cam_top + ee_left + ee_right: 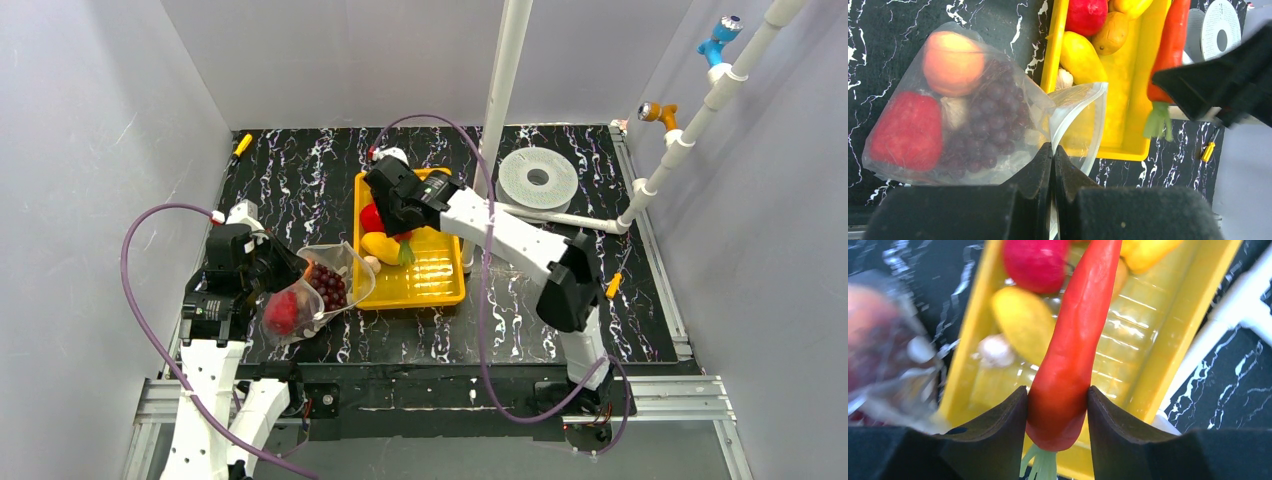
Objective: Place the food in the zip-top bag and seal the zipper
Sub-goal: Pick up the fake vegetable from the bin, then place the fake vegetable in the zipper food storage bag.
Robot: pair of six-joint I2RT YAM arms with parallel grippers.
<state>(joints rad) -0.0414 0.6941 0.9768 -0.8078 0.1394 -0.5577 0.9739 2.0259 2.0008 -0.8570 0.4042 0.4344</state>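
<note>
The clear zip-top bag [318, 292] lies left of the yellow tray [440, 287]. In it are purple grapes [993, 120], a red piece [910, 130], an orange fruit [953, 62] and a tan piece [955, 112]. Its zipper [1094, 120] gapes in a loop toward the tray. My left gripper [1053, 150] is shut on the bag's mouth edge. My right gripper [1057, 405] is shut on an orange-red carrot [1073, 340] with green leaves, held above the tray. More food lies in the tray: a red fruit [1087, 15], a yellow one [1080, 57] and a tan one [1111, 32].
A white pole [505, 90] rises just right of the tray. A grey-white roll [538, 178] lies to its right, and a white pipe frame [700, 120] runs along the right side. Small yellow pieces [243, 144] [613, 286] lie on the black marbled tabletop.
</note>
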